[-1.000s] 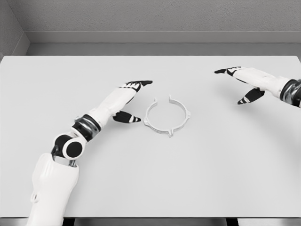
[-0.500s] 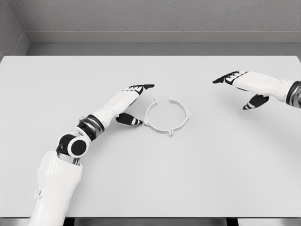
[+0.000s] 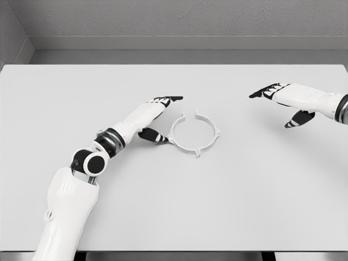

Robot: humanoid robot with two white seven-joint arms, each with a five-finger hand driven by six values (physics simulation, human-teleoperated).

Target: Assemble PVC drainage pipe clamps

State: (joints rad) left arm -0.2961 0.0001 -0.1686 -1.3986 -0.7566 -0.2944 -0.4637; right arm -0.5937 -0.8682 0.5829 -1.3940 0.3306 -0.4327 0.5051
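Observation:
A white ring-shaped pipe clamp (image 3: 194, 134) lies flat on the white table (image 3: 174, 206), near the middle, with a gap in its far side. My left hand (image 3: 161, 117) sits just left of the ring, fingers stretched out above the ring's left rim and thumb close to its near-left edge, holding nothing. Over at the right edge, my right hand (image 3: 278, 101) hovers well away from the clamp with spread fingers and nothing in it.
Beyond the table's far edge is a grey wall (image 3: 174, 22). My left arm (image 3: 87, 163) crosses the table's lower left part.
My left hand has crept to the right, closer to the clamp's left rim. My right hand has shifted slightly right and toward the near side. The clamp's left part has moved slightly right, narrowing the gap.

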